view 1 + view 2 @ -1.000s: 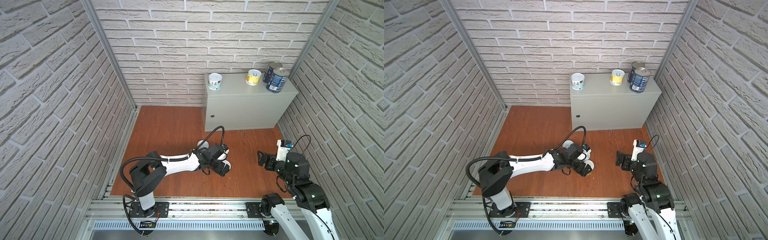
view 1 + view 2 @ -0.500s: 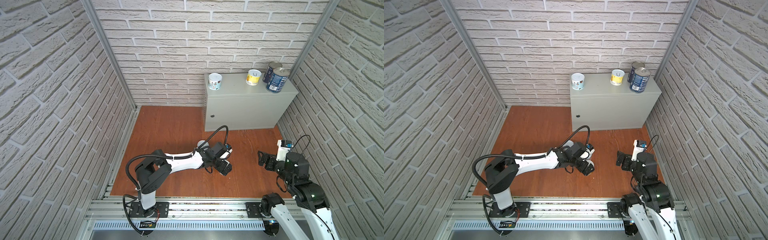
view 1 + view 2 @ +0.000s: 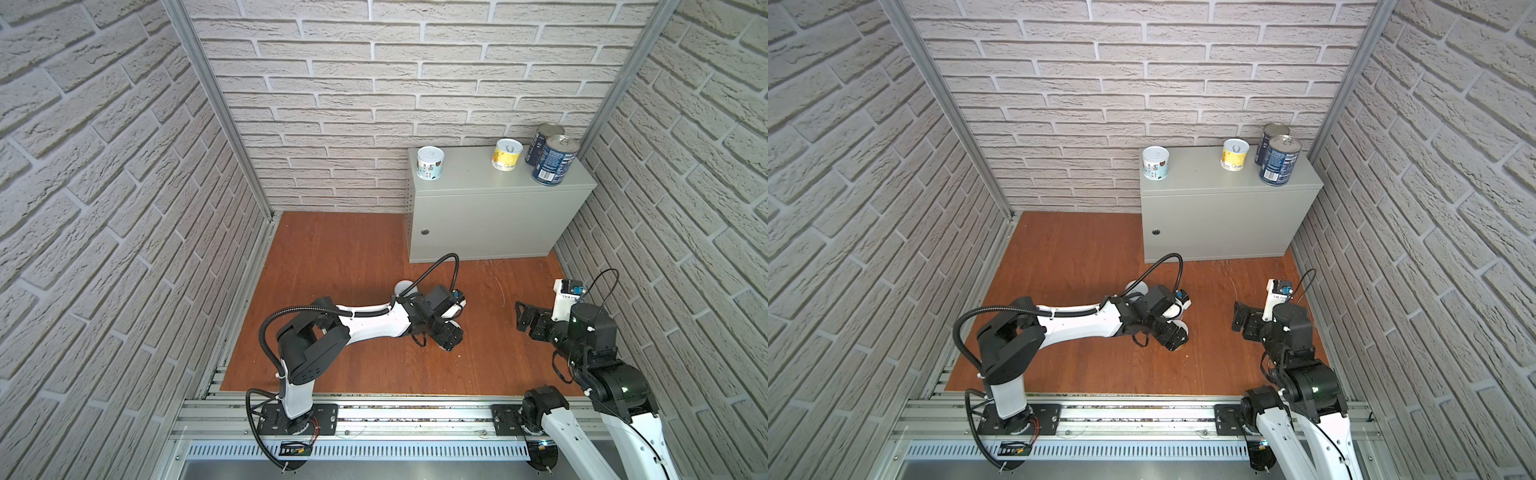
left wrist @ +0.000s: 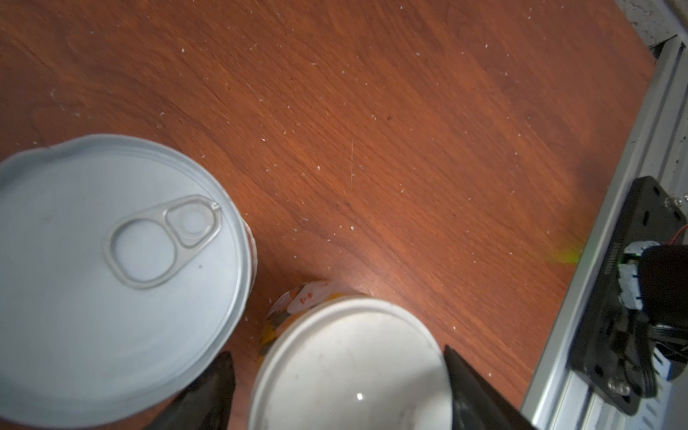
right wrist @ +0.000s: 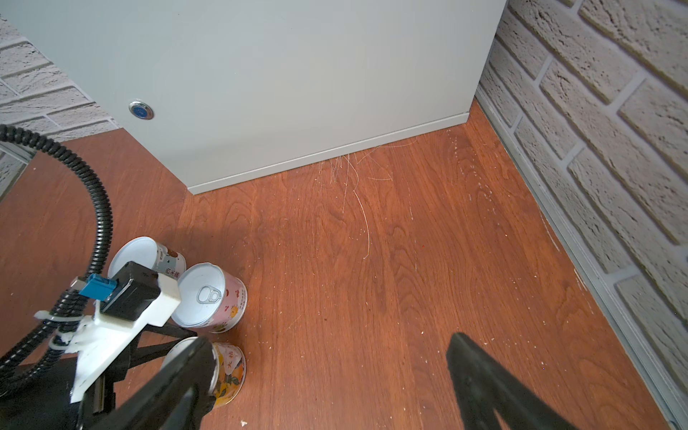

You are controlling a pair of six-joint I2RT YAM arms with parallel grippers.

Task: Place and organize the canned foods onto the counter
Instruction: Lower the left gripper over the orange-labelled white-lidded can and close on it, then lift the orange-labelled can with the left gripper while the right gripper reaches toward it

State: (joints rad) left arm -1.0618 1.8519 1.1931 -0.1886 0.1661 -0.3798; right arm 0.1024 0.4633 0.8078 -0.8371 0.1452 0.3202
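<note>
Left gripper point(image 4: 337, 353) straddles a short orange-labelled, white-lidded tin point(image 5: 228, 366) standing on the red-brown wooden floor point(image 4: 372, 111) in front of the pale grey metal counter point(image 3: 478, 174). Jaws flank the lid, likely for an upright lift; a firm clamp can't be confirmed. Pink-labelled tin point(image 5: 208, 298) crowds just beside. Right gripper point(image 5: 329, 340) gapes empty nearer the counter's right end, probably waiting clear.

Four cans point(image 3: 507, 154) on counter point(image 3: 478, 220); three cans point(image 5: 208, 298) on floor point(image 3: 332, 257) before it.

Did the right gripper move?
No. The right gripper stays in the same spot above the floor in front of the counter's right end, jaws open.
</note>
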